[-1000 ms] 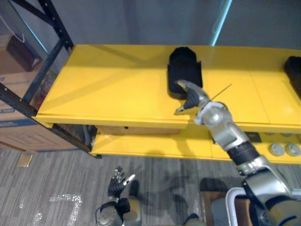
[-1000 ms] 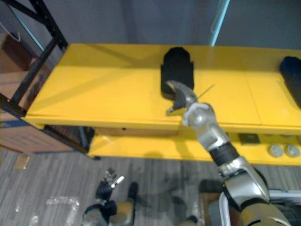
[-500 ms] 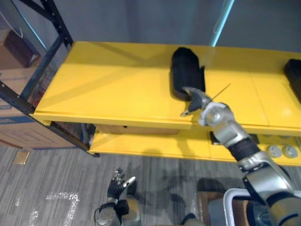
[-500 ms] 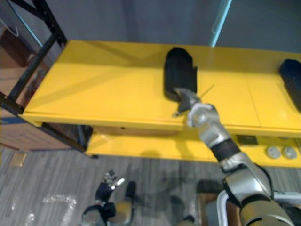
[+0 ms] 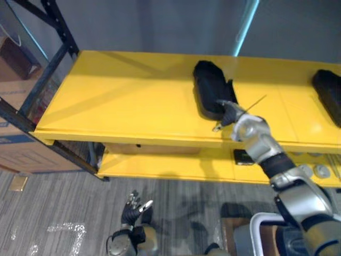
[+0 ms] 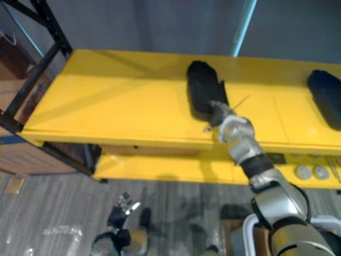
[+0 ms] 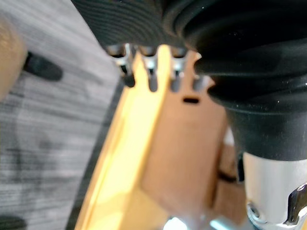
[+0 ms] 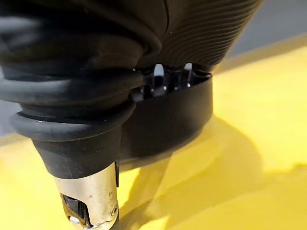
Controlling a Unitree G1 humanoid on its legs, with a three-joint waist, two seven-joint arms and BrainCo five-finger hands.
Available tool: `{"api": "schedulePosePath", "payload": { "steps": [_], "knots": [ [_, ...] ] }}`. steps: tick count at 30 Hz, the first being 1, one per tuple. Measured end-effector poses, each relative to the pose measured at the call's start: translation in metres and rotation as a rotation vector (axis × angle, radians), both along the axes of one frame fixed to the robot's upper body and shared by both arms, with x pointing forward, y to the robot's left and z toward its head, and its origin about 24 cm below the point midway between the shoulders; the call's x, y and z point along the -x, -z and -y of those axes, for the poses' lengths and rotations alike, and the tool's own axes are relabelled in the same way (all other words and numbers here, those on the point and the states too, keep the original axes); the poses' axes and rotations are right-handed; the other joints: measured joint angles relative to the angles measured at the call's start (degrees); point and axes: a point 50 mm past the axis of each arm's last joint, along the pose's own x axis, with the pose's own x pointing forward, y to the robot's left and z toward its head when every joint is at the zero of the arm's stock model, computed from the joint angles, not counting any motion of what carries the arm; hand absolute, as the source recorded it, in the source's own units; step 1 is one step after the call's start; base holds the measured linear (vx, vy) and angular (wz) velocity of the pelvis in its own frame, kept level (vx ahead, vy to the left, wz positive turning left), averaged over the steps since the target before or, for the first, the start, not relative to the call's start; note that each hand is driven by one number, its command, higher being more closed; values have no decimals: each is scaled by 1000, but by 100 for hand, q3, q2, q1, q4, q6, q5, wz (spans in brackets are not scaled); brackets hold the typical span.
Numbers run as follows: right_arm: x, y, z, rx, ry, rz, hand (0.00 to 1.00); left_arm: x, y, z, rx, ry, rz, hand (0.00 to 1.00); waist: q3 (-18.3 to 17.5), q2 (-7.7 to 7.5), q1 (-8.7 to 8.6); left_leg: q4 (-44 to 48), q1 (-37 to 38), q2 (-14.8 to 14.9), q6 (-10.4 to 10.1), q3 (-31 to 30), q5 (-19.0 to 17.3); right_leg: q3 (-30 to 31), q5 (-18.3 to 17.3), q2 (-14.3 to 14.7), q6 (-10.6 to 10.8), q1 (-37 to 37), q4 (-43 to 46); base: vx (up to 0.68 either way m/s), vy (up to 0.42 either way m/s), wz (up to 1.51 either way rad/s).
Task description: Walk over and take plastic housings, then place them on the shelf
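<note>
Setting: long yellow shelf top (image 5: 122,101) seen from above, w/ a lower yellow shelf (image 5: 170,165) beneath it and grey carpet in front.
Task thing: black plastic housing (image 5: 209,88), long & rounded, lies flat near the middle of the shelf top. Its long axis runs roughly front-to-back, slightly angled.
Other housing: a second black housing (image 5: 327,90) lies at the far R end of the same top, well apart, w/ nothing touching it.
Risk 1: contact is at one end only. If lifted from there, the long housing would prob. pivot, and the far end would drag or drop. Cause: most of its length lies far from the hold point.
Risk 2: the near end sits close to the shelf's front edge. A pull toward the robot w/o a firm hold could slide it off onto the floor.
Risk 3: hard plastic on a glossy top likely slides easily, so a sideways nudge may spin it rather than seat it.
Risk 4: the other arm is too low to steady anything.
R hand: right hand (image 5: 228,113) is at the housing's near end, touching it.
R hand state: can't tell if it clasps the housing or just rests on it. The wrist view shows the dark cover hard against the housing's black wall (image 8: 182,120), w/ the contact hidden.
R arm pose: reaches up & fwd from lower R, elbow bent, forearm angled toward centre, wrist about over the front edge.
L hand: left hand (image 5: 133,207) hangs well above the floor, fingers loose & spread, holding nothing.
</note>
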Motion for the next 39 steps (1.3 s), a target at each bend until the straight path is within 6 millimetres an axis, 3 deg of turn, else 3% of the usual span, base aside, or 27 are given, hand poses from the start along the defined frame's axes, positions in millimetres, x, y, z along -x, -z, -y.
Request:
{"api": "schedulePosePath", "payload": {
  "steps": [12,24,29,39],
  "knots": [
    [2,-13,0,13,-48,64,0,0,0,-2,-8,7,-2,0,-21,-2,-10,0,87,30,6,212,-6,120,28,10,-9,1,-47,-22,-2,-4],
    [7,-5,8,6,-28,41,0,2,1,-7,-28,19,-8,0,-121,-21,-102,0,111,24,17,257,-13,156,101,15,-6,25,-129,-21,-1,-1],
    [12,7,10,13,-54,-34,0,3,2,-7,-27,20,-17,0,-323,-3,-154,0,106,21,4,267,-5,157,110,19,-1,27,-160,0,0,0],
    [16,12,19,28,-55,-148,0,8,5,-9,-29,16,-47,0,-329,0,-159,-1,191,16,39,434,-44,240,164,14,-20,92,-286,-33,3,-4]
  ]
}}
